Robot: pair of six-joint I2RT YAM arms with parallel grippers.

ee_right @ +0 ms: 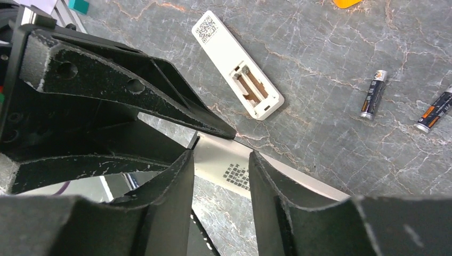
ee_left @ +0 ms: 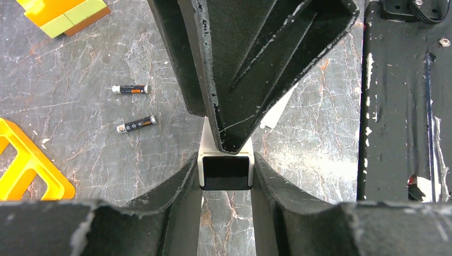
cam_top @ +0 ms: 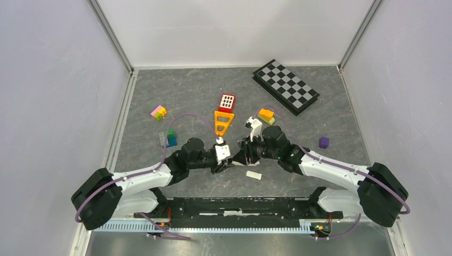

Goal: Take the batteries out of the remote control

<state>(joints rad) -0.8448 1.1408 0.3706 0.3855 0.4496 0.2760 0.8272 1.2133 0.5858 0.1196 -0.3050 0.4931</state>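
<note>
Jaws of the left gripper (ee_left: 226, 159) are closed on the black-tipped end of a white plastic remote control (ee_left: 226, 173). Jaws of the right gripper (ee_right: 220, 157) are at the same remote, but their grip cannot be told. Two slim dark metal-ended batteries (ee_left: 137, 124) lie near the grey marbled counter's (ee_left: 96, 176) middle, close to a second white remote (ee_right: 237, 64) with its battery bay open.

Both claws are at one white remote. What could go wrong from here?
The left claw pinches the held remote off the table, and the right claw is still closing. Pulling unevenly might twist it loose and drop it. The batteries lie loose nearby, so a swinging arm could knock them rolling.
</note>
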